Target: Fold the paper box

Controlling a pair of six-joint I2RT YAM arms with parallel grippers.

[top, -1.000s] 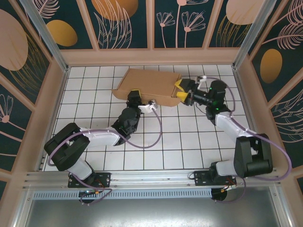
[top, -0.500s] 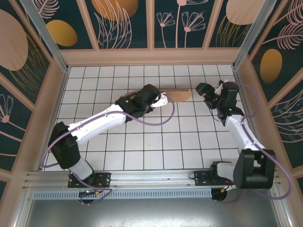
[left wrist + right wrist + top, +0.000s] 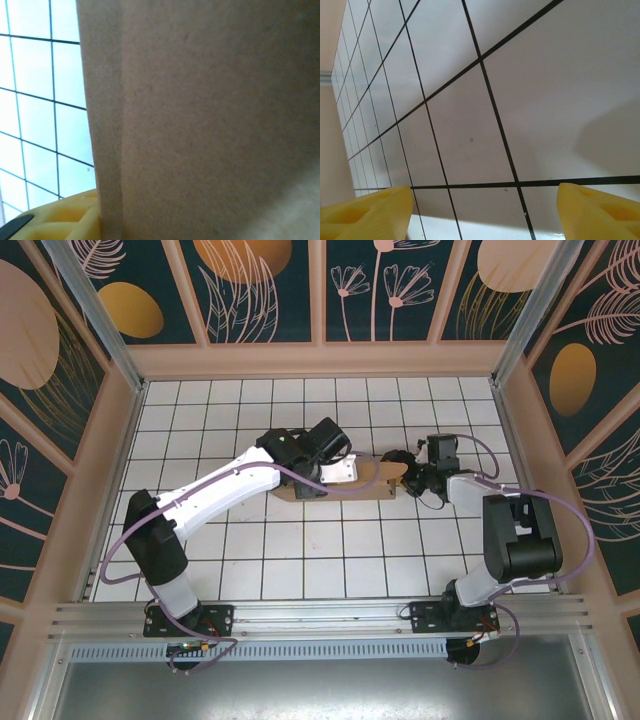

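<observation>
Box (image 3: 372,481) is stood on its long edge, long axis left-right. Left tool (image 3: 338,474) is parked over it (grip can't be told), and right tool (image 3: 485,210) is spread open, empty, at its right end.

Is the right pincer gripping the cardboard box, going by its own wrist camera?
No, the right pincer has its yellow fingers spread wide apart, with bare white tiled floor between them.

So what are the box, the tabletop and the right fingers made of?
Paper box: plain brown cardboard, matte, faintly fibrous and speckled up close.
Tabletop: smooth white surface with thin black grid lines and a slight sheen. Possibly laminate, the material is unclear.
Right fingers: yellow, matte, ribbed recesses, probably plastic.
</observation>
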